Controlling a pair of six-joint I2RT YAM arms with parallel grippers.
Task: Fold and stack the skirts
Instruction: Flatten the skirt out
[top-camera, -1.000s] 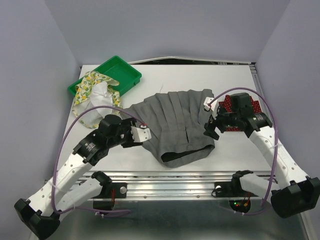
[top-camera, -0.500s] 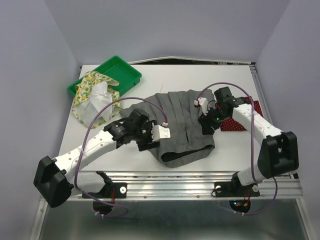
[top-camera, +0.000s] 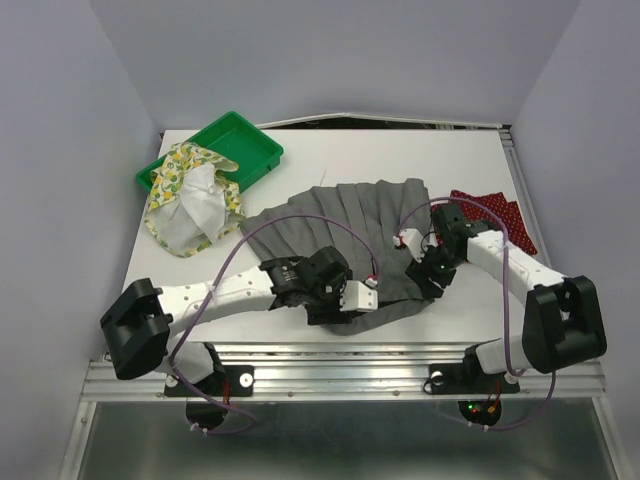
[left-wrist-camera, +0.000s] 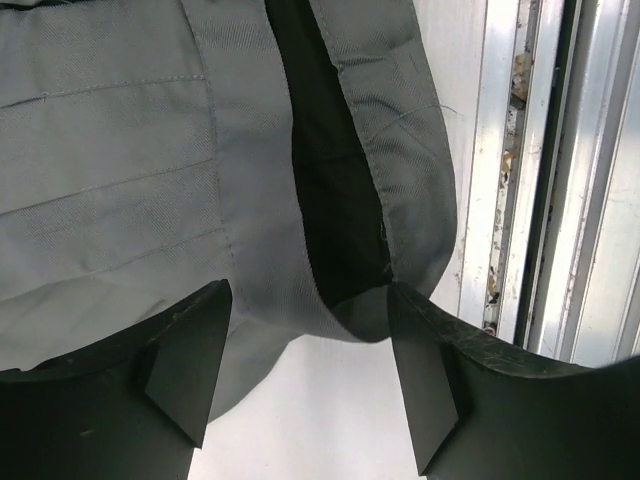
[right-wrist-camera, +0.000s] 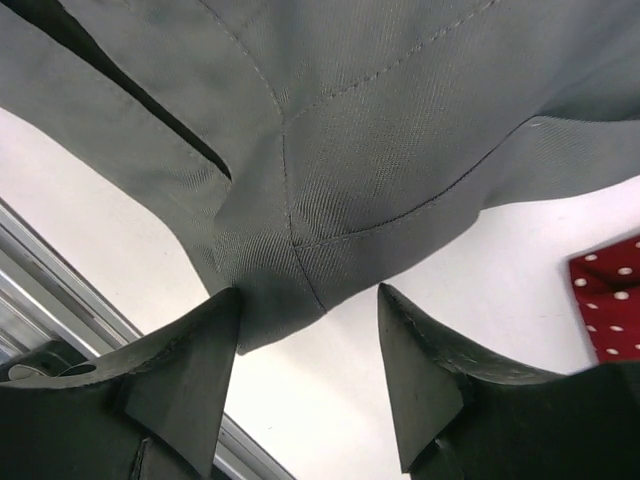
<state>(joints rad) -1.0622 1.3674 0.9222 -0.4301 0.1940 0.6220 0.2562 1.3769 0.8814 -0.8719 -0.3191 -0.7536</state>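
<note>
**Both claws apart over the near end of the grey skirt**

At the far left, the green plastic tray (top-camera: 262, 146) sits at an angle on the white table (top-camera: 400, 150). The white lemon-print cloth skirt (top-camera: 190, 205) is crumpled, half in the tray and half spilling over its near rim.

The plain grey pleated skirt (top-camera: 335, 225) lies flat mid-table. Its narrow waist points to the near edge and its hem fans out on the far side, so the stitched pleats run near to far. The weave is a fine twill. The waist gapes a little, showing the dark inside.

My left claw (left-wrist-camera: 308, 300) is low over the left end of that waistband, with its black plastic fingers (left-wrist-camera: 185, 370) spread and clamping nothing. The ribbed metal rail (left-wrist-camera: 560, 200) runs just beside that end.

My right claw (right-wrist-camera: 310, 300) is spread too, with the waistband's right corner lying between its tips.

The dark red cloth with white dots (top-camera: 497, 214) lies flat on the right, just beside the grey one. My right arm crosses its near side.
</note>
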